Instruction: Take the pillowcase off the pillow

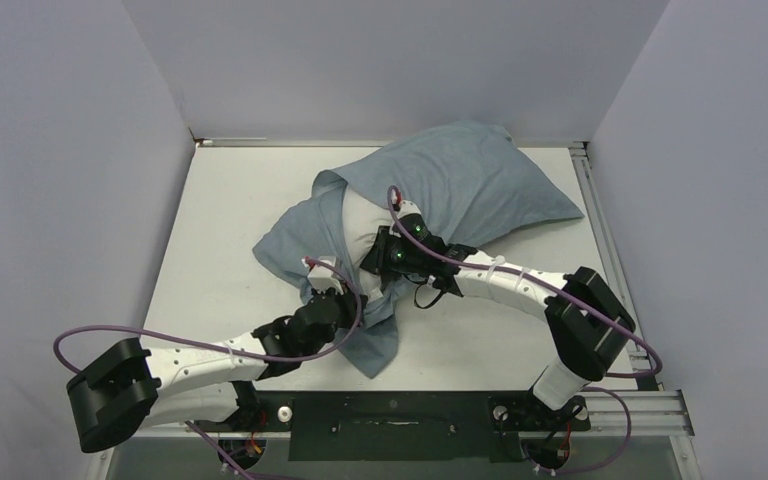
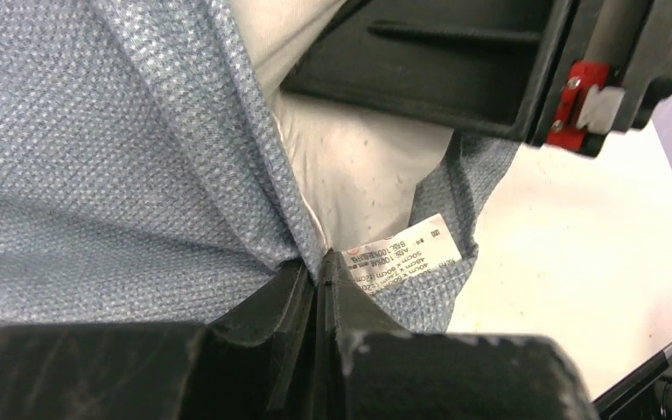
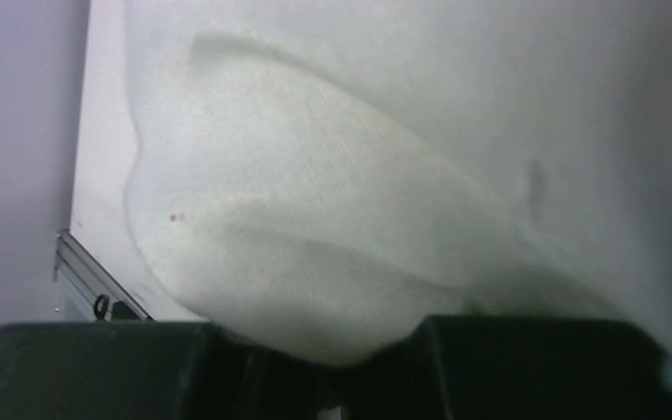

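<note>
On the left of the table (image 1: 222,215), the left arm reaches in from its near corner, and the left gripper (image 2: 322,268) has its jaws pressed tight together on the hem of the pillowcase (image 1: 460,180) at the open mouth. A small white care label (image 2: 402,249) is sewn into the hem just beside the fingertips. The pillowcase shows its plain grey-blue face: loose cloth lies bunched and folded on the table around this grip, while the rest runs back to the far right and is filled out. Between the folded-back edges near the middle of the table, the white pillow (image 1: 358,222) bulges out of the mouth, its far part inside the cloth. To the right of the left gripper, the right gripper (image 3: 319,354) is pushed into that bare end, its jaws narrow and pinching a fold of the pillow's white cover. The right arm curves away to its base at the near right.
</note>
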Motion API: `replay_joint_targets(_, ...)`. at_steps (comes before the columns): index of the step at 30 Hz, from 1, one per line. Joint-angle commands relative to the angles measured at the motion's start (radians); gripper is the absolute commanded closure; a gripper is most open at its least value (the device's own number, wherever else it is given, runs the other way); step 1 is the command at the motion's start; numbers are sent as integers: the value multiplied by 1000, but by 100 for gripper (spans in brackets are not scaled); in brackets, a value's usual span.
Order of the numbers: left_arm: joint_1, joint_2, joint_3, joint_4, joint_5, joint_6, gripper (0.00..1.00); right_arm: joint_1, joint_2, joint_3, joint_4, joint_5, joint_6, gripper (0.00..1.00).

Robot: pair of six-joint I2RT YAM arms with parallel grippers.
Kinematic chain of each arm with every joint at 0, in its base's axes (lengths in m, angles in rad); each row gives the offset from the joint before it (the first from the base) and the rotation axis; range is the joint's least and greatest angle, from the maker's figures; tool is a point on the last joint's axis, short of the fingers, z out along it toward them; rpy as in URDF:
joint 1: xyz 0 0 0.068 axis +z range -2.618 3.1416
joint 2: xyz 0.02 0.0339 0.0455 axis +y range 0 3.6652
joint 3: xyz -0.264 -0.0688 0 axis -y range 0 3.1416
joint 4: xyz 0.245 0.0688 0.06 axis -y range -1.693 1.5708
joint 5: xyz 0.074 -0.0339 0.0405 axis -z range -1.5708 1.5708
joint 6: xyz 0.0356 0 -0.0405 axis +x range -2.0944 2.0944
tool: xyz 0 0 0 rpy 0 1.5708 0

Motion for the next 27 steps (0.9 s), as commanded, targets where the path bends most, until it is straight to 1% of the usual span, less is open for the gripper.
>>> replay_joint_targets(1, -33, 29, 11, -55, 164, -13, 100, -81, -38, 150, 495, -7, 86, 95)
replay_joint_targets(10, -33, 83, 49, -103, 122, -6, 100, -147, -52, 161, 656, -75, 207, 95)
replay_joint_targets(13, -34, 107, 65, -118, 110, -6, 100, -157, -57, 177, 670, -116, 230, 95)
replay_joint_targets(17, -27, 95, 78, -156, 56, -16, 100, -169, -105, 148, 663, -207, 252, 95)
replay_joint_targets(20, 0, 84, 97, -190, 24, -5, 100, -172, -179, 120, 575, -266, 215, 95)
replay_joint_targets(23, 55, 83, 111, -209, 17, 7, 100, -172, -294, 83, 420, -269, 109, 95)
replay_joint_targets(27, 155, 87, 104, -188, 57, 9, 100, -173, -458, 57, 200, -253, -22, 95)
